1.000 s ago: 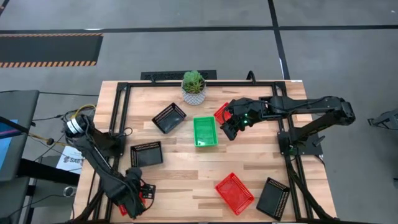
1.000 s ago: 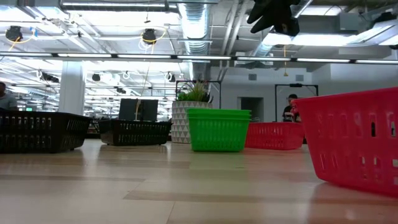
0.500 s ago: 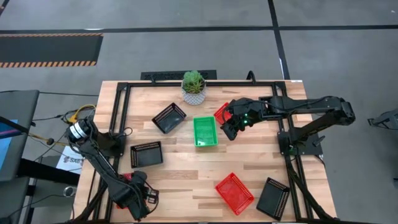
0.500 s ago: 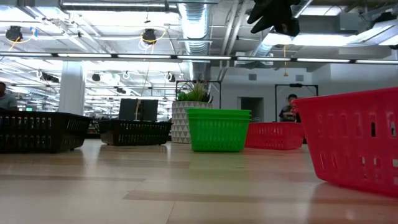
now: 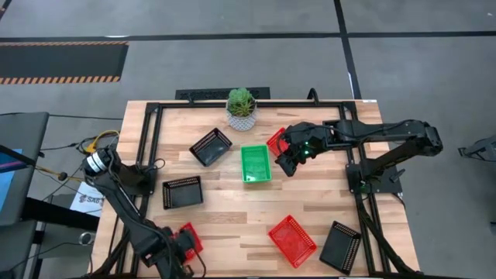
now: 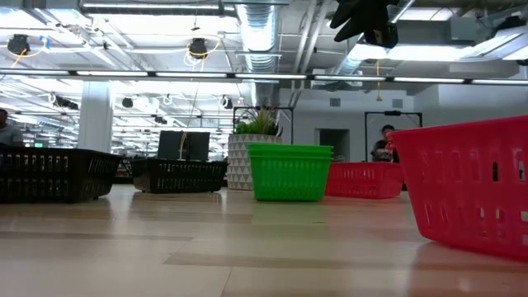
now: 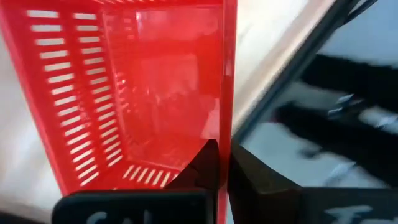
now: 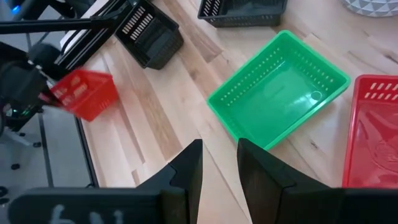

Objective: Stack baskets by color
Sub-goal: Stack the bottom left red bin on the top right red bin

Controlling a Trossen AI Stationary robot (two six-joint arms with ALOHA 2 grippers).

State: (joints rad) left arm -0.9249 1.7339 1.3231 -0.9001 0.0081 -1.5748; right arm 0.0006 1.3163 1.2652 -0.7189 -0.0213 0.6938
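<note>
At the table's front left corner, the left gripper is clenched on the rim of a red basket; the left wrist view shows its two dark fingers pinching that basket's side wall. Beyond that gripper, farther onto the table, lies a black basket, and past it toward the far edge a second black basket sits tilted. To the right of these, the green basket stack rests near the table's middle, with the white-potted plant behind it at the far edge. The right gripper hovers just right of the green stack, its fingers parted with nothing between them, and another red basket lies partly under that arm, beside the gripper. Nearer the front edge, well apart from the right gripper, a red basket at the front lies angled, and a third black basket sits just right of it.
</note>
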